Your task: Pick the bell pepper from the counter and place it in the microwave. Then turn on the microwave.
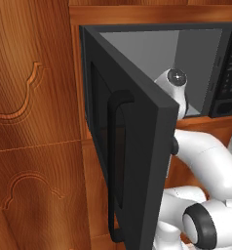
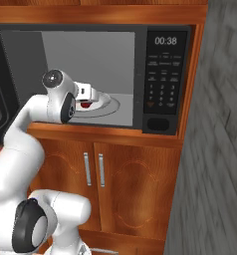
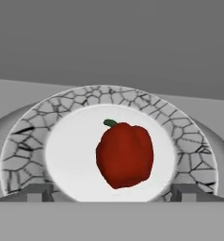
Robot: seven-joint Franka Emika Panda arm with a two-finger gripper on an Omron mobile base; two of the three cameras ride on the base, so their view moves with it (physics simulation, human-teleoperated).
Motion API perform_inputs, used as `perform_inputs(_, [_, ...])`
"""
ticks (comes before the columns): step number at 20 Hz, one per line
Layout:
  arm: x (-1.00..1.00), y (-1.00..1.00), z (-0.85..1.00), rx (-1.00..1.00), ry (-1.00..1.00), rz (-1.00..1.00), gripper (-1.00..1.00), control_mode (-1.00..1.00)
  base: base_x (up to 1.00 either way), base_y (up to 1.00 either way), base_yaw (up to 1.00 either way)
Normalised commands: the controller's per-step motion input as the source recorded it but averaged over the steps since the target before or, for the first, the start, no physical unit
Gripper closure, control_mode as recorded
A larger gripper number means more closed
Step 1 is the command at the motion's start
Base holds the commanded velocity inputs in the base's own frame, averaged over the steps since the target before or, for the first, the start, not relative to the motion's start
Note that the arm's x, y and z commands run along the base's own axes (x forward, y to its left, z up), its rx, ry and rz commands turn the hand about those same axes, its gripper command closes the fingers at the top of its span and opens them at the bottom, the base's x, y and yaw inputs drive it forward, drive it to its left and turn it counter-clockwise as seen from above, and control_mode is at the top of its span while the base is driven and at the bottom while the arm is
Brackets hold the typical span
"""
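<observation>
The microwave (image 2: 90, 60) stands open, and my arm reaches into its grey interior (image 1: 186, 53). The red bell pepper (image 3: 125, 155) with its green stem lies on a white plate with a crackle-patterned rim (image 3: 62, 106), which rests on the glass turntable (image 2: 110, 105). My gripper (image 3: 111, 193) is open just short of the pepper; its fingertips (image 3: 38, 192) stand wide apart, one on either side, touching nothing. A bit of the pepper (image 2: 84, 105) shows red under the white hand in the right base view. The counter is out of view.
The black microwave door (image 1: 137, 161) with its bar handle (image 1: 115, 161) swings out to the left, close to my arm. The keypad (image 2: 163, 79) with a lit display is right of the cavity. Wooden cabinet doors (image 2: 115, 174) are below, and a grey wall (image 2: 215, 149) is at the right.
</observation>
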Motion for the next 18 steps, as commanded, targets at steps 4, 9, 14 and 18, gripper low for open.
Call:
perform_inputs(4, [-0.47,-0.05,0.11,0.0,0.0,0.0,-1.0,-1.0,0.0,0.0,0.0])
perform_inputs(9, [-0.36,-0.03,0.13,0.0,0.0,0.0,-1.0,-1.0,0.0,0.0,0.0])
perform_inputs(14, [-0.32,-0.05,0.17,0.0,0.0,0.0,-1.0,-1.0,0.0,0.0,0.0])
perform_inputs(18, [-0.36,-0.1,0.17,0.0,0.0,0.0,-1.0,-1.0,0.0,0.0,0.0])
